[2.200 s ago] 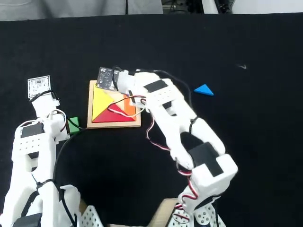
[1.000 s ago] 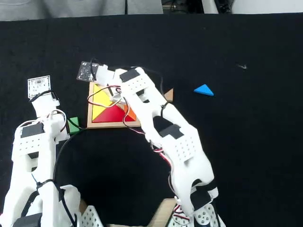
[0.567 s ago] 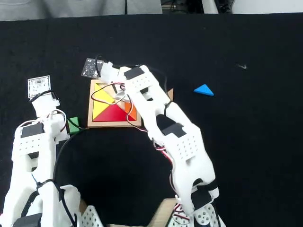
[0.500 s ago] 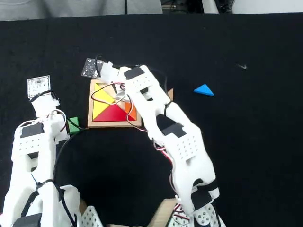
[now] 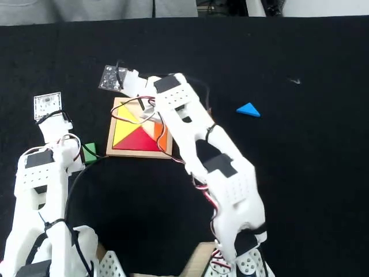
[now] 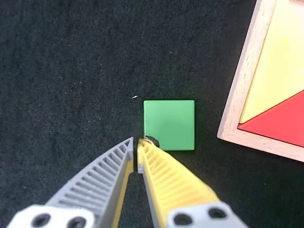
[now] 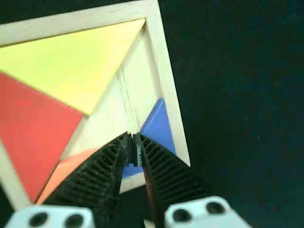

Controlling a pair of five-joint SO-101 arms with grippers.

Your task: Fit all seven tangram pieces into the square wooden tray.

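Meanwhile, right gripper — tips pressed together, empty — over blue piece at tray edge: thin, stiff, likely pinched across edges.

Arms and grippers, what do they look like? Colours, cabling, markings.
Both arms are white, blocky plastic. Left arm has a black cable running along it; right arm has loose red and white wires. Left gripper: one grey and one yellow ribbed finger. Right gripper: both ribbed fingers black.
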